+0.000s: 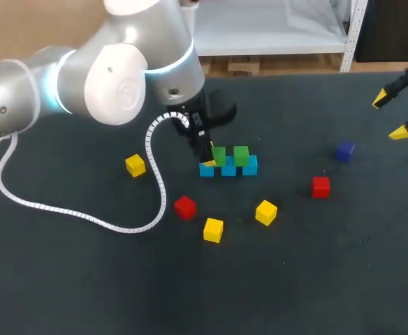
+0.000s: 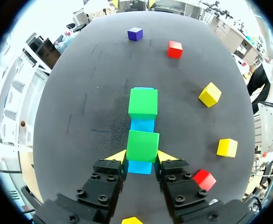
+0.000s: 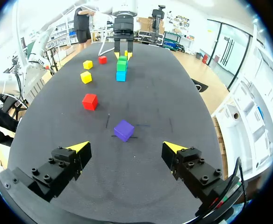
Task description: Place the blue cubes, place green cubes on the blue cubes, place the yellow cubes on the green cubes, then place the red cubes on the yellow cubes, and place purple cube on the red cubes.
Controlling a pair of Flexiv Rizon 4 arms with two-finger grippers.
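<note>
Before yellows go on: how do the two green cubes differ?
The gripped green cube sits between the jaws of the left gripper, touched on both sides; the free green cube stands untouched. From that wrist, the gripped cube is nearer, the free cube beyond it. Both rest on blue cubes.

Blue cubes (image 1: pixel 228 168): three are sitting side by side in one row on the dark surface (image 1: pixel 85 279).
Green cubes (image 1: pixel 241 155): two are resting on top of the blue row.
Yellow cubes (image 1: pixel 265 212): three are lying loose, each apart from the others.
Red cubes (image 1: pixel 185 207): two are lying loose, well apart.
Purple cube (image 1: pixel 344 151): one is sitting alone.
</note>
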